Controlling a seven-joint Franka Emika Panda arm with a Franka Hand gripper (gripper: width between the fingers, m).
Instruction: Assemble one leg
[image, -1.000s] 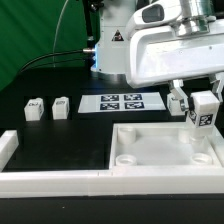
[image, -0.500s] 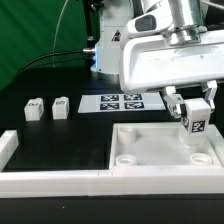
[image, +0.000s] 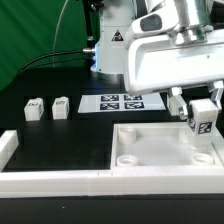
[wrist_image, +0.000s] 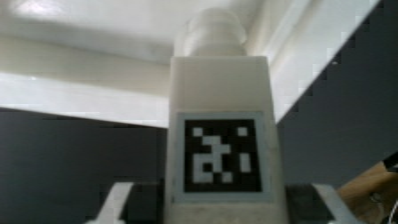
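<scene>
Moved: leg (image: 204, 123) and gripper (image: 202, 110) have slid a little toward the exterior view's right since half a second ago; the height looks much the same.
Leg axis: long axis upright. In the wrist view the leg (wrist_image: 221, 110) runs straight away from the camera, and its rounded peg end (wrist_image: 215, 30) points down at the white part below.
Leg face: the square black-and-white tag (image: 204, 126) faces the near side, at an angle to the exterior camera.
Leg place: in the air over the near right area of the tray (image: 150, 130), above its right round socket (image: 203, 157). Contact with the tray floor cannot be told.
Fingers: one finger (image: 180, 104) on each side of the leg's upper part, pinching it between them; their pads (wrist_image: 139, 205) flank the block in the wrist view.
Tray: large, white and square with raised walls, lying flat at the near right.
Other legs: two small white blocks (image: 35, 108) (image: 61, 106) stand side by side at the far left, well apart from the tray.
Marker board (image: 122, 101): flat on the table (image: 60, 140), right of those blocks, in front of the arm's base.
Surface: matt black tabletop, with a white rail (image: 50, 183) along its near edge.
Room: green backdrop (image: 20, 40) behind, with a black cable (image: 62, 45) hanging across it.
</scene>
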